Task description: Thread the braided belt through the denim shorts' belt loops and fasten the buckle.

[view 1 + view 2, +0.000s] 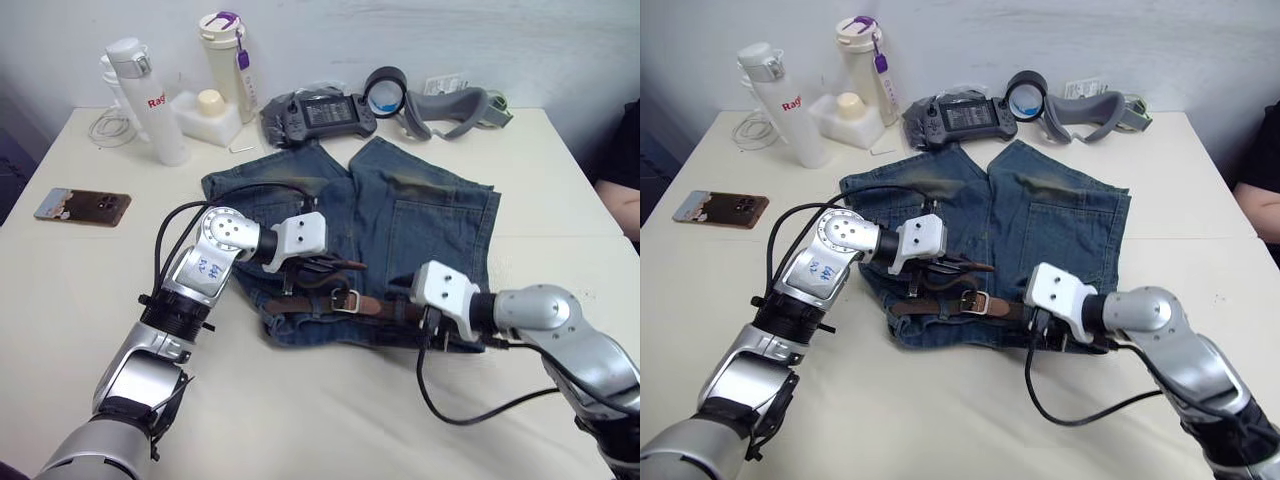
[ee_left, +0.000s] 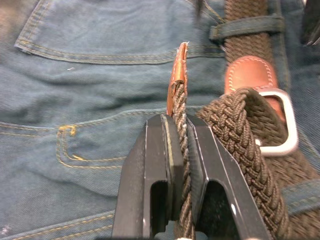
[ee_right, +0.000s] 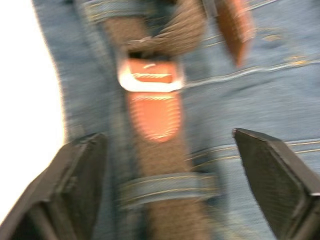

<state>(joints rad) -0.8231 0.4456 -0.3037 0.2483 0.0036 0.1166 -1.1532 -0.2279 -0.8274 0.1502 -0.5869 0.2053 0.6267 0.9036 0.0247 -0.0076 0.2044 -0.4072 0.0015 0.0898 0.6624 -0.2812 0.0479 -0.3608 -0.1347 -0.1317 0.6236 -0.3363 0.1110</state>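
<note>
Left wrist view: left gripper point(image 2: 180, 150) is pinching the braided belt point(image 2: 235, 130) tip beside the buckle point(image 2: 280, 120) on the denim shorts point(image 1: 400, 215); right gripper point(image 3: 170, 185), jaws released, is straddling a belt loop point(image 3: 170, 187). Feeding straight seems advisable.

Woven braided belt point(image 2: 235, 125), shiny metal buckle point(image 2: 285, 125), faded denim shorts point(image 1: 420, 220)

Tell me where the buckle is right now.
In the left eye view the buckle lies on the waistband of the denim shorts, near their table-edge side, between the left gripper, shut on the braided belt, and the open right gripper.
</note>
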